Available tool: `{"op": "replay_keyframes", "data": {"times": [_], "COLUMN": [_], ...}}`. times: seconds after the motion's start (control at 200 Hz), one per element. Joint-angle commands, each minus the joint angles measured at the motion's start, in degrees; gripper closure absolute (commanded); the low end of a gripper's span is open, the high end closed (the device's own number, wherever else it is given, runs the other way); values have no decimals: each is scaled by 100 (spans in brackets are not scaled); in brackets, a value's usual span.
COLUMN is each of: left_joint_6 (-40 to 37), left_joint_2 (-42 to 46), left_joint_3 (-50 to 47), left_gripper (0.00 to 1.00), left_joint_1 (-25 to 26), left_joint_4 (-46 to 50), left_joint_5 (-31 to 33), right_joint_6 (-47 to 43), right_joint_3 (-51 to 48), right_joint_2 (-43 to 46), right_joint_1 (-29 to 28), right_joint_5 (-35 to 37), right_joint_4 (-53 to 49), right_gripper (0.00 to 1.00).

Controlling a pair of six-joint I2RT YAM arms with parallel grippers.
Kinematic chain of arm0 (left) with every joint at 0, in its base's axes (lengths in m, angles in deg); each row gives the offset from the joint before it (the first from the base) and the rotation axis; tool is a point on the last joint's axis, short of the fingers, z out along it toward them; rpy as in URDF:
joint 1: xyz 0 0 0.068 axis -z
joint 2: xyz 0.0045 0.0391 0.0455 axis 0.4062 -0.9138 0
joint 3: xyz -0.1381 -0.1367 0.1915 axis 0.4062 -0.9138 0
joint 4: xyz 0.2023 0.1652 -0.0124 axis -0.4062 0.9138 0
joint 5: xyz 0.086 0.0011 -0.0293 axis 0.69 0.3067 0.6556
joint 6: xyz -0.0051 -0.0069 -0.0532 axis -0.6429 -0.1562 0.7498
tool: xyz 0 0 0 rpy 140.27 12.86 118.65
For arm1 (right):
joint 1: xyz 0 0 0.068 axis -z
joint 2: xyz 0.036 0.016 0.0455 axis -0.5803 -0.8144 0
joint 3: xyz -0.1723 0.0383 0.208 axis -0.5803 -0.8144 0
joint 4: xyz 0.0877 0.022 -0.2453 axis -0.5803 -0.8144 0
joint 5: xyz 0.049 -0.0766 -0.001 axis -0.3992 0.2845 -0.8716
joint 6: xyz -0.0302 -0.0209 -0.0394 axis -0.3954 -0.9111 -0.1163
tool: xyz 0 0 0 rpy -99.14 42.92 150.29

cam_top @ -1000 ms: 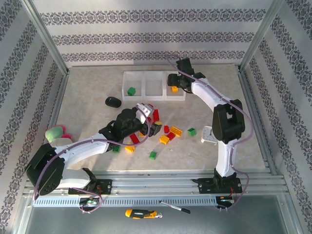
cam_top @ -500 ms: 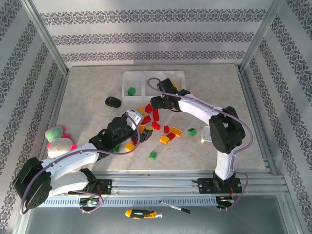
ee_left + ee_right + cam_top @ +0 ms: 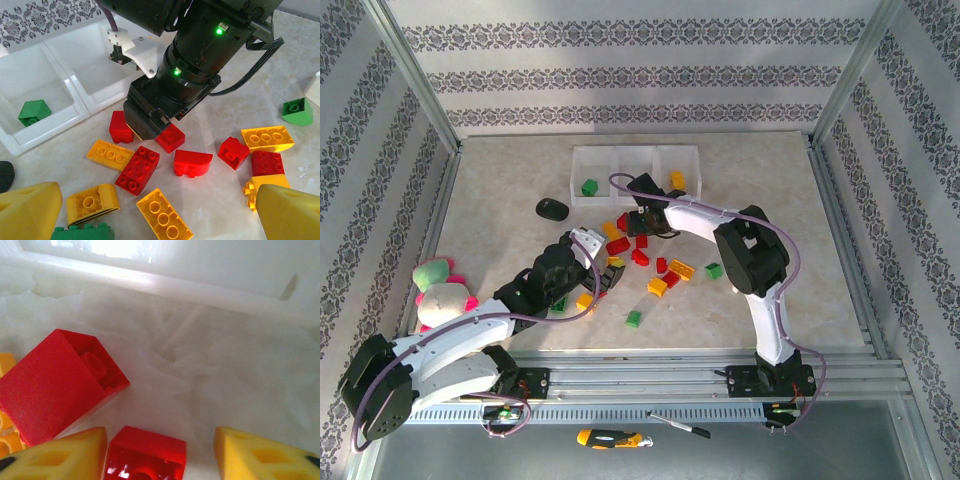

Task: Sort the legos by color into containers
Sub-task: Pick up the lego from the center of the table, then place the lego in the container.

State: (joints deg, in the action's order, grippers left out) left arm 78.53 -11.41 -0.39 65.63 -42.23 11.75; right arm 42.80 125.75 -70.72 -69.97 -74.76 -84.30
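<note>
Legos (image 3: 657, 287) lie scattered mid-frame on the worktop (image 3: 500, 185), just below the tray (image 3: 620, 149). Right jaws straddle 1 red brick (image 3: 145, 452), not yet gripping; left jaws gape empty. Bricks look light, rigid, slick: pinch flat opposite sides.

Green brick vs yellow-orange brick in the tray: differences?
Colour: small green studded plastic brick versus small yellow-orange studded plastic brick. Place: green lies in the left compartment of the white translucent plastic tray, yellow-orange in the right. Shared: each is alone in its compartment.
</note>
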Motion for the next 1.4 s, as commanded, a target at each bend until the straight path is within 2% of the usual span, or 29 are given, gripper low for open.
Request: {"op": "replay_keyframes", "data": {"times": [0.0, 0.175, 0.425, 0.625, 0.809, 1.114, 1.274, 1.394], "left_joint_6": [-78, -113, -26, -3, 72, 197, 228, 213], "left_joint_2": [27, -57, -115, -173, -229, -168, -127, -110], "left_joint_3": [-47, -20, -86, -88, -110, -183, -188, -194], "left_gripper": [1, 1, 1, 1, 1, 1, 1, 1], "left_joint_1": [29, 39, 39, 30, 34, 36, 35, 37], "left_joint_4": [97, 30, -102, -163, -230, -235, -226, -209], "left_joint_5": [94, 86, 59, 50, 51, 137, 151, 167], "right_joint_6": [65, 58, 18, -380, -854, -1306, -1314, -915], "right_joint_3": [199, 189, 241, 715, 1698, 3966, 4772, 5055], "right_joint_2": [-77, 160, 740, 849, 122, -1591, -2259, -2459], "right_joint_1": [-13, -14, -20, -4, 113, 310, 356, 468], "right_joint_5": [-51, -3, 159, 724, 1108, 1417, 1599, 1285], "right_joint_4": [-173, -238, -273, -163, 5, -146, -254, -507], "right_gripper": [54, 68, 69, 70, 70, 70, 70, 67]}}
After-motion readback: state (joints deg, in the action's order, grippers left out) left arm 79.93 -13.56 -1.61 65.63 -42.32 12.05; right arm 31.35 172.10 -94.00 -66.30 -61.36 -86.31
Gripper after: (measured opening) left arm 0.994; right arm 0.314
